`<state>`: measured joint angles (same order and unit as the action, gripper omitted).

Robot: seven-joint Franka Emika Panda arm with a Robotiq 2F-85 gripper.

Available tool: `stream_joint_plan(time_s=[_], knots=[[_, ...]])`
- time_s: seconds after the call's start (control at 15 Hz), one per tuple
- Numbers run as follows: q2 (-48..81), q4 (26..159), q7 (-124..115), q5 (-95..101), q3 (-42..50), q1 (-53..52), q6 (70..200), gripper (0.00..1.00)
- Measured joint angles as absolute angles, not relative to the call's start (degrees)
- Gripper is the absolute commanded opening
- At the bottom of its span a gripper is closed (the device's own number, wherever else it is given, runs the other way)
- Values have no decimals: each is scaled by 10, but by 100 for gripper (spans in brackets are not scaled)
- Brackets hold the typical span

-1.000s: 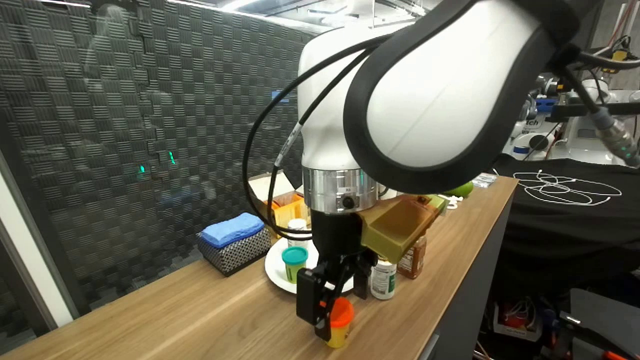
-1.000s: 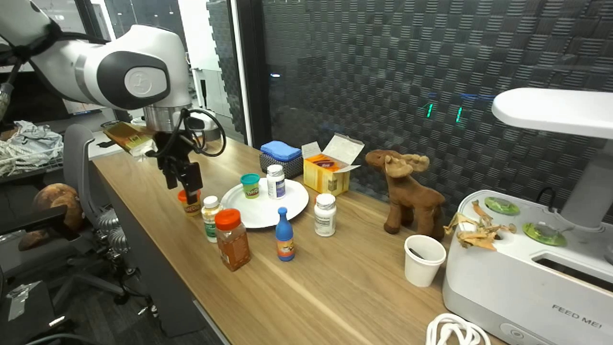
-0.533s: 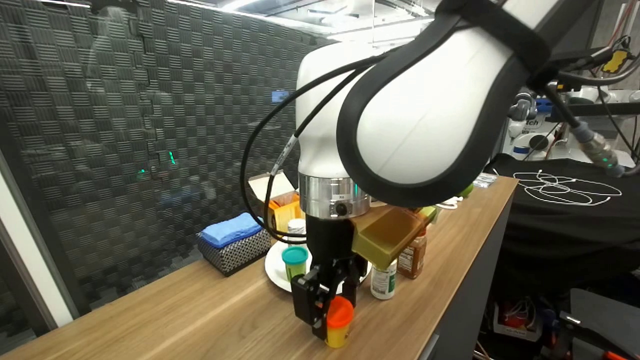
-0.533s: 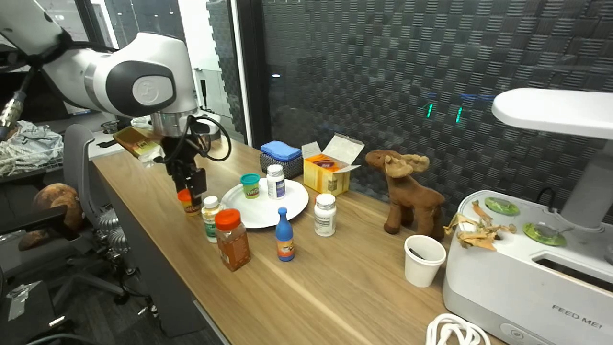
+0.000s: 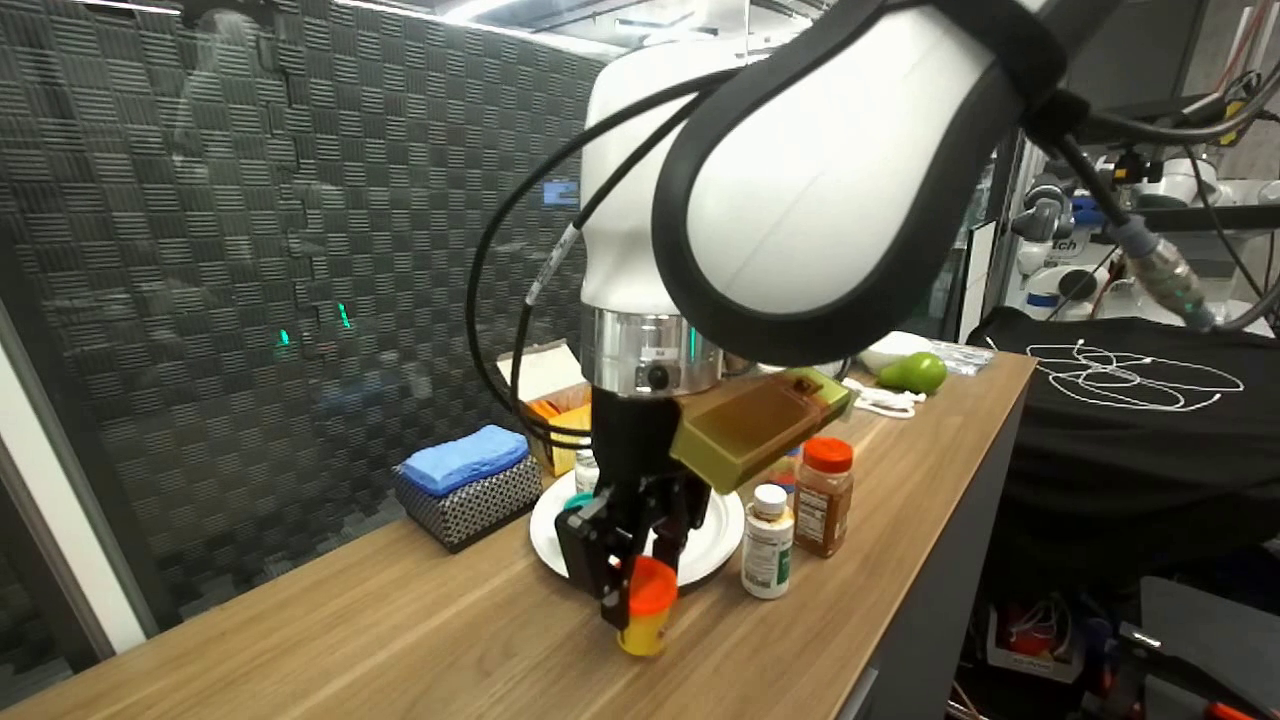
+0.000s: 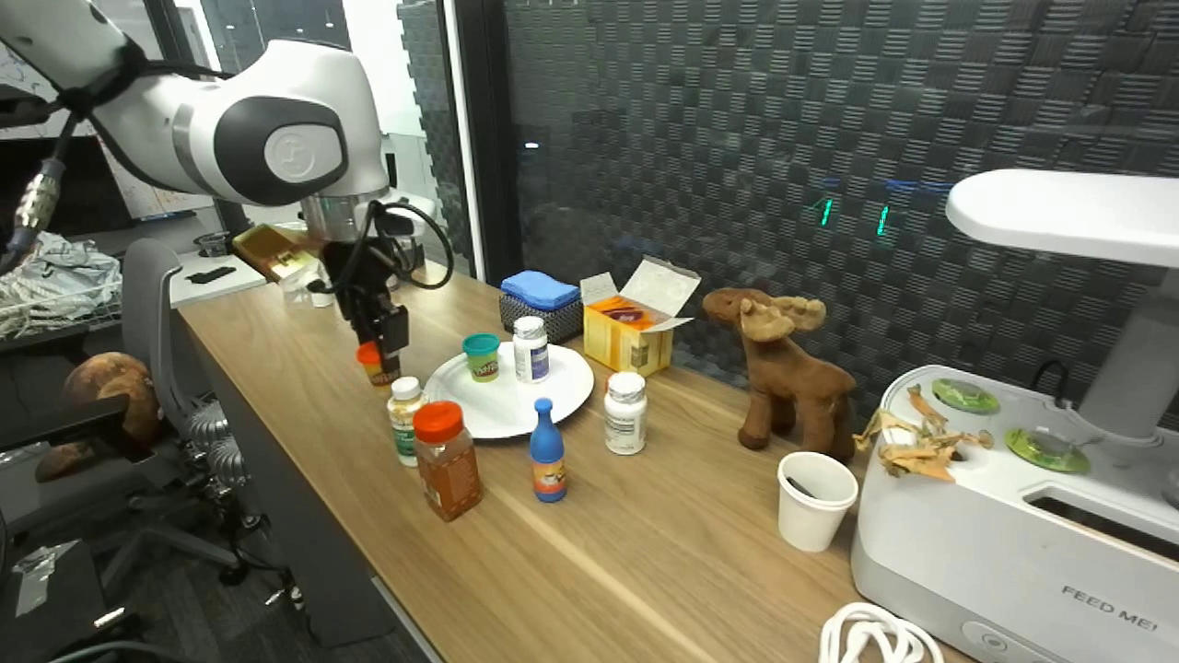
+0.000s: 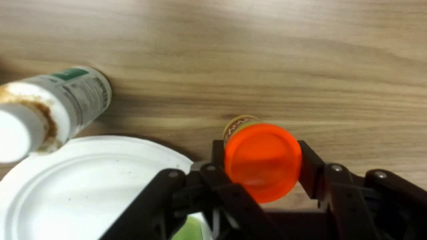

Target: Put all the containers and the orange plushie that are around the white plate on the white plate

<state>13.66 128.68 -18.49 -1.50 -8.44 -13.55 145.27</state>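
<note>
A brown plush moose (image 6: 783, 378) stands upright on the desk (image 6: 663, 562). An open yellow cardboard box (image 6: 626, 350) stands just beside a patterned box (image 6: 559, 324) carrying a blue cloth (image 6: 541, 289). A white planter (image 6: 967, 543) marked "FEED ME!" supports dried leaves (image 6: 924, 451). A white cord (image 6: 864, 611) lies in loops near its base.

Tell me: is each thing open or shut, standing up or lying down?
Orange-lidded tub, lid on, seems slightly tilted
Gripper, closed on that tub
White plate, lying flat
Teal-lidded tub, lid on, upright
White bottle on plate, capped, upright
Green-labelled bottle, capped, upright
Red-lidded jar, lid on, upright
Blue bottle, upright
Yellow box, flaps open
White bottle in front of that box, capped, upright
Paper cup, uncovered, upright
Toy moose, standing
</note>
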Motion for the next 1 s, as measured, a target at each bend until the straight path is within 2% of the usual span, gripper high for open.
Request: stream_joint_plan(time_s=[1.0], knots=[[177,1232,-233,50,-28,-135,1461,28]])
